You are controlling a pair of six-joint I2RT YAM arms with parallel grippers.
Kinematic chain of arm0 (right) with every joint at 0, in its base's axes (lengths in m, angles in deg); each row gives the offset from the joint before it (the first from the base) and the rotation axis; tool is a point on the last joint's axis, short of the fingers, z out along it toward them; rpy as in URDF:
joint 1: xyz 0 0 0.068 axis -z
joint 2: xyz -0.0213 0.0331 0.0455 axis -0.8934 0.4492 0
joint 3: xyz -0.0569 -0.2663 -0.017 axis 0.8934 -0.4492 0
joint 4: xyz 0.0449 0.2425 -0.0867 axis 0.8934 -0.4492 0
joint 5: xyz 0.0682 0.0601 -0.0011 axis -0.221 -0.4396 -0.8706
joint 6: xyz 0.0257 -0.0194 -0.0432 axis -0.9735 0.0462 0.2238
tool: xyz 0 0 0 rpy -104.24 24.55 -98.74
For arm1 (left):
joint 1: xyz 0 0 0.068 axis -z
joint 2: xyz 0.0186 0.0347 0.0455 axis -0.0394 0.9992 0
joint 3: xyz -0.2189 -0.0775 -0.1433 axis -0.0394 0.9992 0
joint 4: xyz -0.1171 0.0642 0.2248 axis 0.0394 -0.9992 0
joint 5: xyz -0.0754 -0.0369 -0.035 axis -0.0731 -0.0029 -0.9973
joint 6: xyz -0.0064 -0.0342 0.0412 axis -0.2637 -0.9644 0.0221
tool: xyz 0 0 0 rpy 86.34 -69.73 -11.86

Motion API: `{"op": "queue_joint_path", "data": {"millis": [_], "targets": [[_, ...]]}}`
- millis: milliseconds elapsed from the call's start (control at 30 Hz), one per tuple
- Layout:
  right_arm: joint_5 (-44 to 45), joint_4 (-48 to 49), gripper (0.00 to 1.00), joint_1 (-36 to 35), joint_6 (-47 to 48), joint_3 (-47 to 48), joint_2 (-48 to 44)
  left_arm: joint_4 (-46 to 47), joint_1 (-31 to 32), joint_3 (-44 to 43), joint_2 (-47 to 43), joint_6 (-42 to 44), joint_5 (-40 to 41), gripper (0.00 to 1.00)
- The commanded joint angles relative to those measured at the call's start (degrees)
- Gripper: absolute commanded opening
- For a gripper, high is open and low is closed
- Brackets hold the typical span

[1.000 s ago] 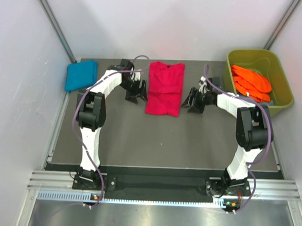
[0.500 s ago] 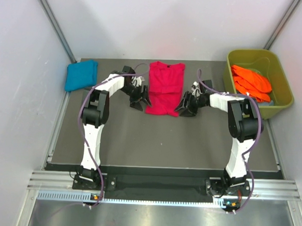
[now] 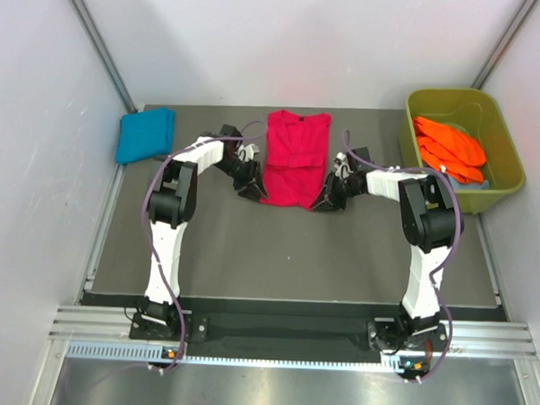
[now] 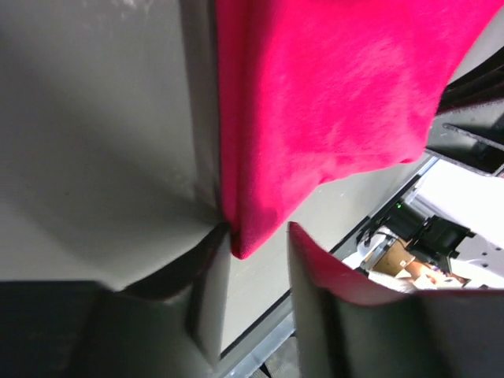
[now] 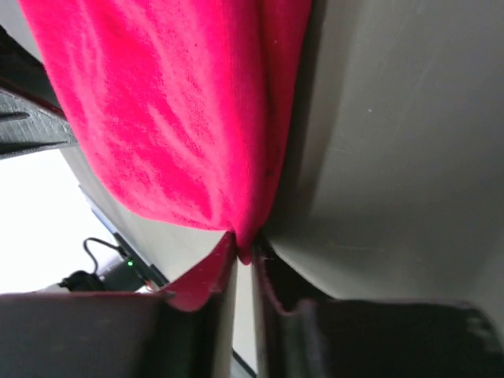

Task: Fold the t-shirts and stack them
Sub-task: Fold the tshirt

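A crimson-pink t-shirt (image 3: 294, 159) lies partly folded at the back middle of the dark table (image 3: 295, 248). My left gripper (image 3: 253, 189) is at its near left corner. In the left wrist view the jaws of the left gripper (image 4: 258, 236) stand apart, with the corner of the crimson-pink t-shirt (image 4: 331, 102) between them, against one finger. My right gripper (image 3: 325, 201) is at the near right corner. In the right wrist view, the right gripper (image 5: 244, 256) pinches the corner tip of the crimson-pink t-shirt (image 5: 173, 118). A folded teal-blue t-shirt (image 3: 146, 134) lies at the back left. Orange t-shirts (image 3: 447, 146) sit in the tub.
The olive-green plastic tub (image 3: 506, 189) stands at the back right, beside the right arm. White walls close in the table on the left, back and right. A metal rail with both arm bases runs along the near edge.
Both grippers have moved inward to the pink shirt's near corners and narrowed. The right one has closed on its corner; the left one has partly closed around its corner.
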Motion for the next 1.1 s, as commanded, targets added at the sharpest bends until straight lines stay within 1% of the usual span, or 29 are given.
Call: {"op": "queue_joint_path", "data": {"millis": [0,33,67,133,167,200,300,567,767,833,1067], "targets": [[0.31,1.47,0.09,-1.17,-0.05,1.04,-0.01,0.72,0.24,0.98,0.63,0.07,-2.65,0.35],[0.49,1.47,0.06,-1.17,0.13,1.13,-0.01,0.72,0.24,1.25,0.37,0.07,-2.65,0.27],[0.66,1.38,0.03,-1.09,0.39,1.22,-0.27,0.81,0.24,1.34,0.28,0.07,-2.92,0.22],[0.93,1.20,0.02,-1.00,0.75,1.05,-1.15,0.90,0.24,1.69,-0.25,-0.11,-3.27,0.12],[1.19,1.20,0.01,-0.91,0.83,0.52,-1.50,0.81,0.24,1.78,-0.51,-0.02,-3.36,0.04],[1.28,1.03,0.00,-0.65,0.92,0.26,-2.55,0.89,0.15,1.78,-1.13,-0.11,-3.44,0.00],[1.19,0.68,0.00,0.05,1.62,-0.71,-5.70,0.37,0.06,1.52,-2.45,0.50,-3.97,0.00],[1.19,-2.84,0.00,2.87,4.78,-3.87,-15.73,-2.00,-0.20,1.34,-9.83,3.40,-2.92,0.00],[1.10,-2.67,0.00,3.40,5.14,-8.09,-24.34,-2.00,0.32,2.48,-16.59,4.90,-1.34,0.00],[1.19,-2.93,0.00,3.40,5.40,-8.88,-25.93,-2.35,0.59,2.57,-19.40,5.60,-0.55,0.00],[2.42,-4.86,0.00,3.31,7.25,-9.06,-34.53,-2.88,2.08,5.19,-28.28,7.10,2.35,0.00]]}}
